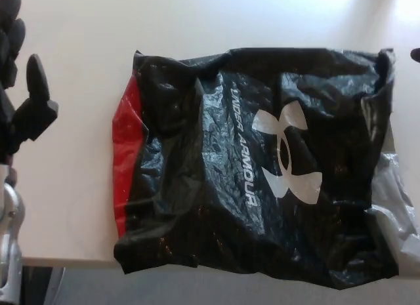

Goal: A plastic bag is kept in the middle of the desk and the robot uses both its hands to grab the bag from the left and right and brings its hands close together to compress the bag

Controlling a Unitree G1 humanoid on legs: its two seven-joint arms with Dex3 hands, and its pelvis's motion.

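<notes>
While the left hand (pixel 23 101) hovers spread, the crinkled black-and-red plastic bag (pixel 262 180) lies flat, untouched

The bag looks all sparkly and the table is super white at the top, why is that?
In the head view, light glints off the crinkles of the shiny black plastic bag, and strong glare washes out the desk along the top edge. The left hand at the picture's edge looks soft and blurry.
</notes>
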